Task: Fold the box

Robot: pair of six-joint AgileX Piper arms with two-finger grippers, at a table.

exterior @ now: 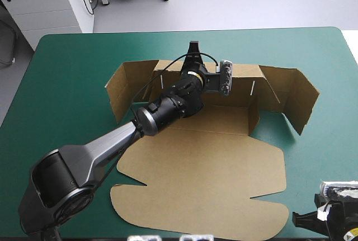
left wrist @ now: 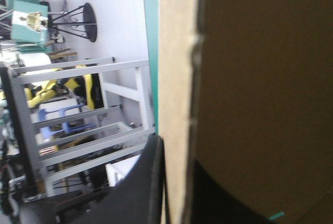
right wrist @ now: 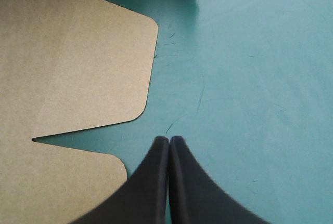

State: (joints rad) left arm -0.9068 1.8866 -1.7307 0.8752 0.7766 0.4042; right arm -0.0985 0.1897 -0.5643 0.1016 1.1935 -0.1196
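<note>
The brown box (exterior: 207, 168) lies mid-table, its big lid panel flat toward the near edge. Its far wall (exterior: 240, 73) and both side flaps stand raised. My left gripper (exterior: 194, 51) reaches over the tray to the top of the far wall. In the left wrist view the board's edge (left wrist: 177, 78) runs between the two black fingers (left wrist: 148, 182), so my left gripper (left wrist: 174, 182) is shut on the box. My right gripper (exterior: 299, 218) hovers low near the table's near right corner. There my right gripper (right wrist: 169, 141) is shut and empty, beside the lid's rounded tab (right wrist: 78, 63).
The left side flap (exterior: 126, 87) and the right side flap (exterior: 296, 98) splay outward from the tray. Bare teal-green cover (exterior: 67, 84) lies to the left of the box and also ahead of the right gripper (right wrist: 250, 78).
</note>
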